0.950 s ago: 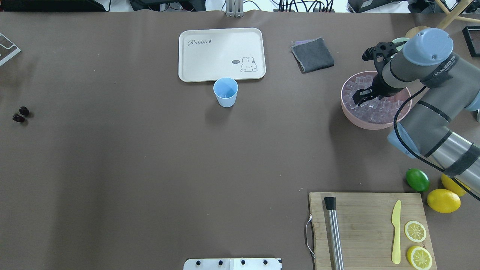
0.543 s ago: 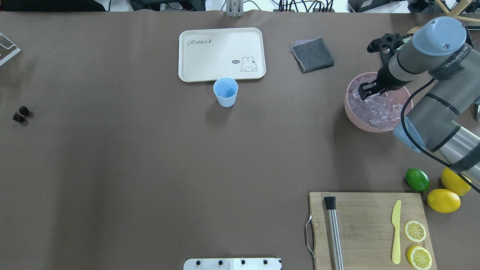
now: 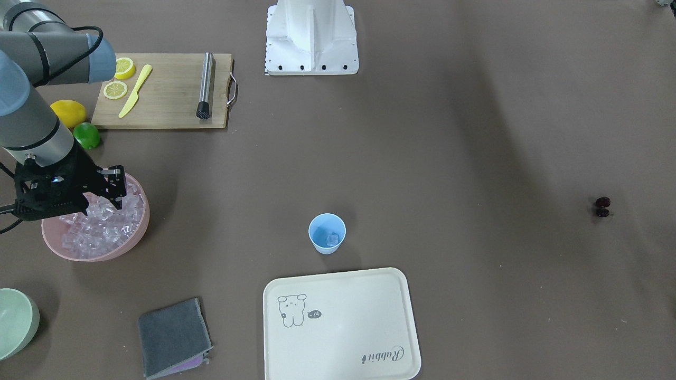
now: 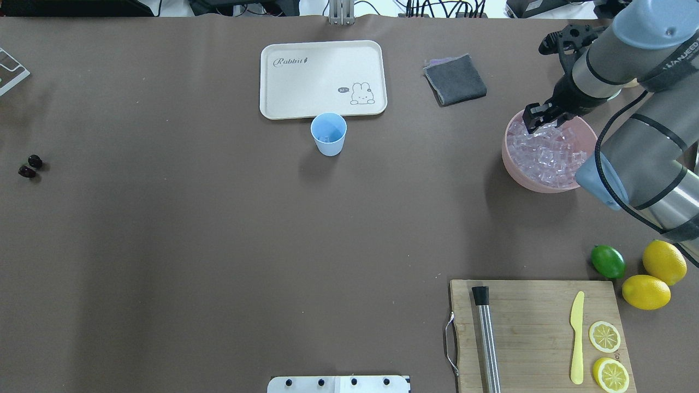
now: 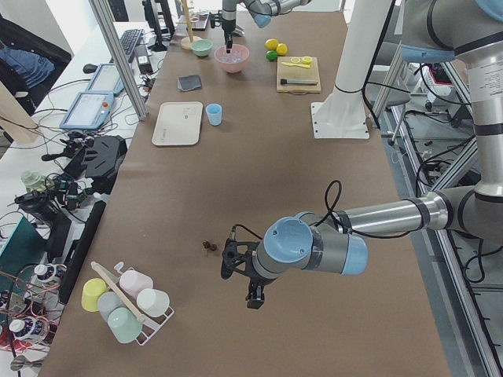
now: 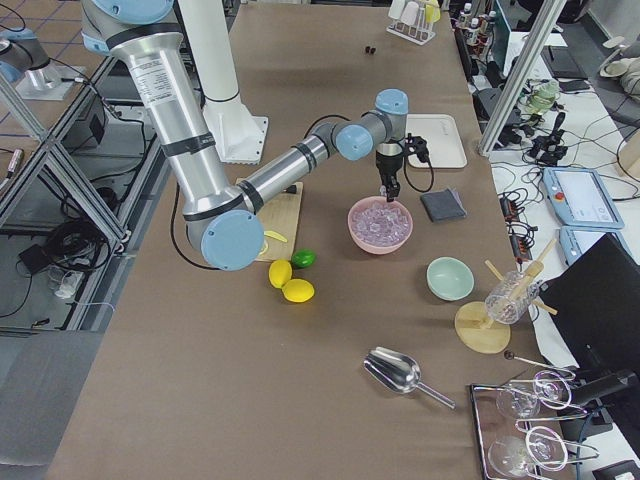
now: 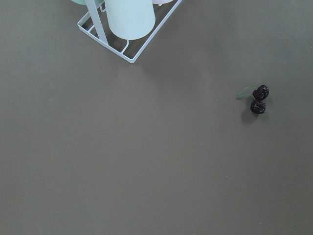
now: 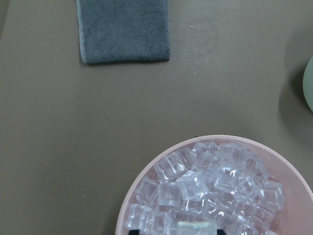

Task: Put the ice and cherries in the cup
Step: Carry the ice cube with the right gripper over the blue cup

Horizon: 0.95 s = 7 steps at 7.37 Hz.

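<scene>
The light-blue cup [image 4: 329,134] stands just in front of the cream tray and has one ice cube [image 3: 331,240] in it. More ice [image 4: 549,153] fills the pink bowl [image 4: 516,169] at the right. My right gripper [image 4: 538,117] hangs over the bowl's far-left rim. In the right wrist view a blurred ice cube [image 8: 195,227] sits between its fingertips, so it is shut on that cube. The cherries [image 4: 30,167] lie at the far left of the table. My left gripper [image 5: 253,294] hovers close to the cherries [image 5: 209,247]; I cannot tell whether it is open or shut.
A cream tray [image 4: 322,79] and a grey cloth [image 4: 455,79] lie at the back. Front right, a cutting board [image 4: 538,327] carries a muddler, a knife and lemon slices, with a lime [image 4: 608,261] and lemons beside it. A white cup rack [image 7: 127,24] stands near the cherries.
My right gripper has risen out of the ice and moved from the middle of the pink bowl toward its far-left rim. The cup and the cherries have not moved.
</scene>
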Motion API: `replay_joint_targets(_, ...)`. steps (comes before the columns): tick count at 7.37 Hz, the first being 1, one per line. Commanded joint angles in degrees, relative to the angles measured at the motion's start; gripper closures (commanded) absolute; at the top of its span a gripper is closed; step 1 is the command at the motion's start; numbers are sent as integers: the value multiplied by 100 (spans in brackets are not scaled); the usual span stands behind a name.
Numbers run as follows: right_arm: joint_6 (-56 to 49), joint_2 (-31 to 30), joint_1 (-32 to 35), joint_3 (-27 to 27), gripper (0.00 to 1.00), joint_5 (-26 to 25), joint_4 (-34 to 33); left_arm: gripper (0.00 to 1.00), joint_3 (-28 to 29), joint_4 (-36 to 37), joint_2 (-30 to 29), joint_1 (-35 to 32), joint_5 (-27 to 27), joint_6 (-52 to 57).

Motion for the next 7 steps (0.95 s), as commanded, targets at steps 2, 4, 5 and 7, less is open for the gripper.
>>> replay_joint_targets(2,2175,2062,-1101,-973,72,-331,-302,2,-17,-7,-2,-8,3,-17)
replay_joint_targets(4,2883,3460,-1620,-2420,72,-891,263,2,-17,-7,-11,-8,3,-35)
replay_joint_targets(5,3154,3597,-1736,-3080,71,-1042,1251,2,1,-7,-11,-8,3,-26)
replay_joint_targets(7,3227,3651,-1754,-3316,71,-1026,1455,2,1,1,-11,-8,3,-26)
